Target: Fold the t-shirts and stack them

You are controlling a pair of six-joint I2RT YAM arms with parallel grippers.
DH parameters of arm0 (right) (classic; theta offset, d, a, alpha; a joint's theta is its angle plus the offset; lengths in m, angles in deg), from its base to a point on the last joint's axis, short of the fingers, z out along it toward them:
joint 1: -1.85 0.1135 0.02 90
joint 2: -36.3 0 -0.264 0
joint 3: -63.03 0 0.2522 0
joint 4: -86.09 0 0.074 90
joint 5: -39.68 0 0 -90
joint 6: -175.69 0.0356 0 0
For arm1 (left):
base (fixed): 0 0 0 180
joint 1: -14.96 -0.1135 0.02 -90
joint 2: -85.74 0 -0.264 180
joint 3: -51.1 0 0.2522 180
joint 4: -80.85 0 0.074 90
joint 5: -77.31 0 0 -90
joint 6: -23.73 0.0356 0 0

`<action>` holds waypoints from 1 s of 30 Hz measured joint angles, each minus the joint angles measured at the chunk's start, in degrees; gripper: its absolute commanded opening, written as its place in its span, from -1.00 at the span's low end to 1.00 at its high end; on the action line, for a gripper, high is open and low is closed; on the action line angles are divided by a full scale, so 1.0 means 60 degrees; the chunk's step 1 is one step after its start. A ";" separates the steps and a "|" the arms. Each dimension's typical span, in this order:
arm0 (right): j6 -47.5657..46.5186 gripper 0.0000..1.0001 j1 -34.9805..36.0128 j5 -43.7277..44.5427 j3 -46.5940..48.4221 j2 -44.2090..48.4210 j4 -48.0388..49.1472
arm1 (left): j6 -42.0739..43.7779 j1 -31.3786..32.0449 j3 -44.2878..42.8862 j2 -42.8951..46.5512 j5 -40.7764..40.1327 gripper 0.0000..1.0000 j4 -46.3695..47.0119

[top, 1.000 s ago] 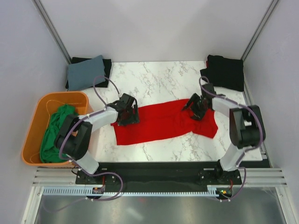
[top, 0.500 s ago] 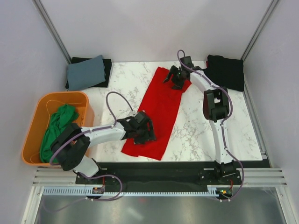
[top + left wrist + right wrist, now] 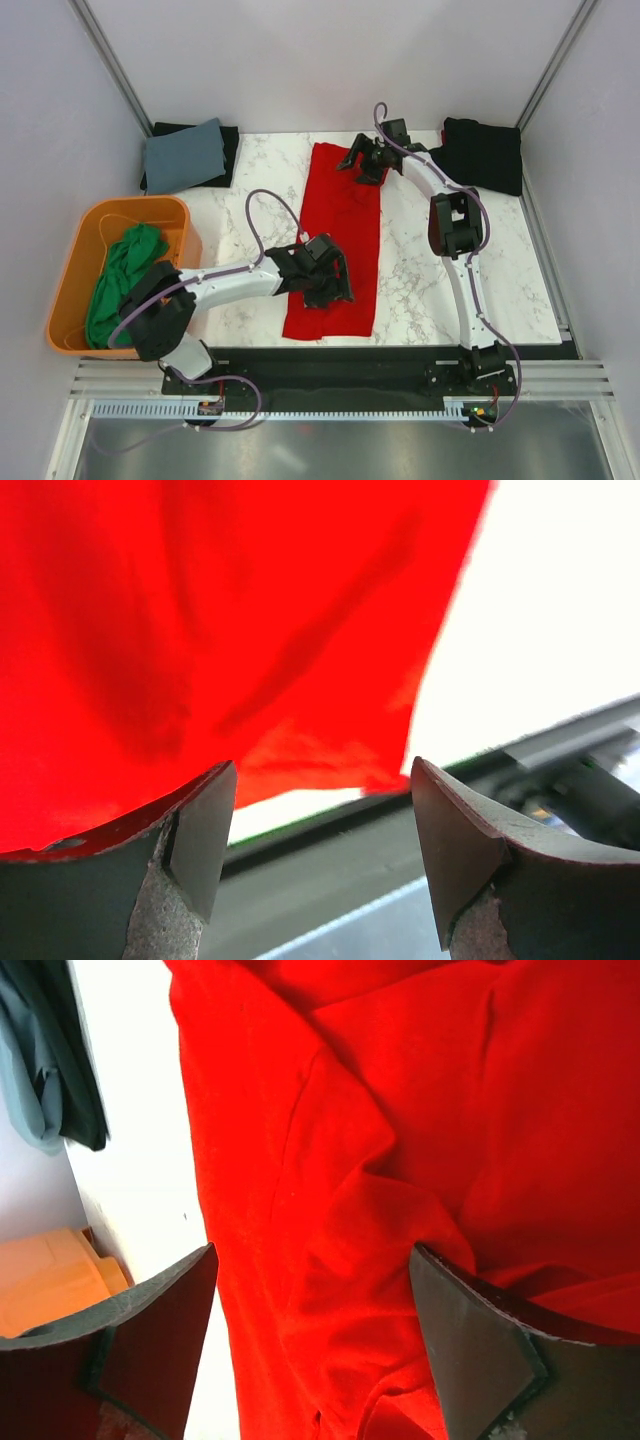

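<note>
View from above: a white marble-patterned surface (image 3: 270,190) with grey veins, walled by pale panels. A bright red t-shirt (image 3: 340,215) lies flat along the middle as a long, narrow strip of soft cloth. It runs from the far edge towards the near edge, with a few shallow creases.

The left gripper (image 3: 325,285) sits over the near part of the strip, about midway across its width. Its wrist view shows two dark, wedge-shaped fingers (image 3: 200,830) spread wide with nothing between them. Beyond them are the smooth red cloth (image 3: 200,630), its near hem and a dark metal rail.

The right gripper (image 3: 365,160) reaches to the far end of the red t-shirt. In its own view the jaws stand wide apart above rumpled red fabric (image 3: 400,1110) with a raised, seam-like fold. I cannot tell whether the fingers touch the cloth.

At the far left corner, a slate grey-blue t-shirt (image 3: 185,155) is folded into a rough square on top of a black t-shirt (image 3: 228,140). At the far right corner lies another folded black t-shirt (image 3: 487,155). An orange plastic tub (image 3: 130,203) with rounded corners stands at the left, and a crumpled green t-shirt (image 3: 125,275) is heaped inside it.
</note>
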 measured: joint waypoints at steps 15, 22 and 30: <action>-0.0550 0.72 0.0856 0.2812 -0.7475 0.9449 -0.0441 | 0.0244 0.0339 0.0488 0.5391 -0.2269 0.65 -0.2371; 0.1155 0.51 0.3453 0.3971 -1.4426 1.4440 -0.0131 | -0.0066 0.0317 0.2528 0.7125 -0.2608 0.65 -0.2987; 0.3085 0.42 0.4666 0.3880 -1.8272 1.5821 0.0831 | -0.0441 0.0306 0.3344 0.7125 -0.3020 0.65 -0.3060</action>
